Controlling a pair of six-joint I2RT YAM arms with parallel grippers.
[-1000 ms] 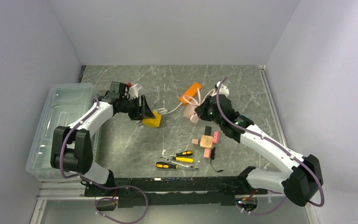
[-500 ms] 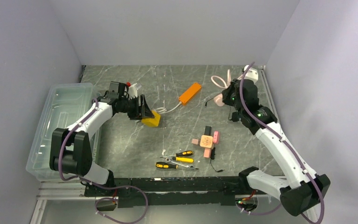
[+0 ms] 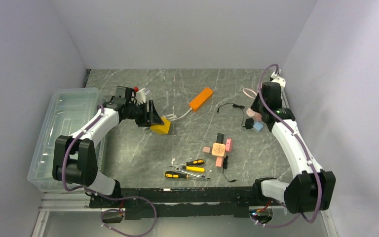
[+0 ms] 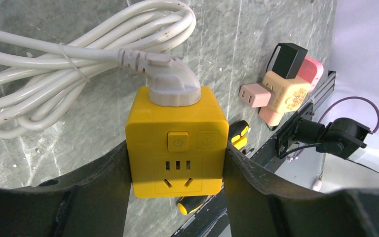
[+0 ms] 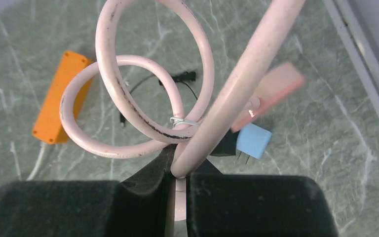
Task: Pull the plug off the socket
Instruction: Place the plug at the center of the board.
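Left of centre on the bench (image 3: 128,148): left hand (image 3: 150,117) clenched on the yellow socket (image 4: 176,143), one finger on each side face. White plug (image 4: 170,84) sits fully home in the face away from the hand, no gap at its collar. Its white cord (image 4: 54,69) lies bundled just beyond. Plug not yet off.

Far right: right hand (image 5: 177,173) clamped on a looped pink cord (image 5: 242,74), well apart from the socket. Pink block (image 5: 271,94) beyond it is blurred, so I cannot tell whether it hangs from that cord or lies loose. Blue adaptor (image 5: 253,140) just beside it.

Step in hand, as I read it: brace socket, move pink cord aside. Notes for drawing the plug well:
- Right hand is occupied and would have to let the pink cord go first.
- Take the plug by its moulded body, not by the white cord; otherwise the load goes into the strain relief.
- Pull straight along the pins, away from the socket face. A slanted pull would likely cock the pins and twist the socket in the left hand.
- Left hand's grip looks square and clear of the power button; it should hold firm against the pull.

Count:
- hands 2
- socket 1
- plug 1
- white cord 1
- pink cord 1
- pink block 1
- blue adaptor 1
- orange strip (image 3: 201,98) 1
- screwdrivers (image 3: 193,162) 3
- adaptor cluster (image 3: 219,148) 1
- clear bin (image 3: 76,90) 1
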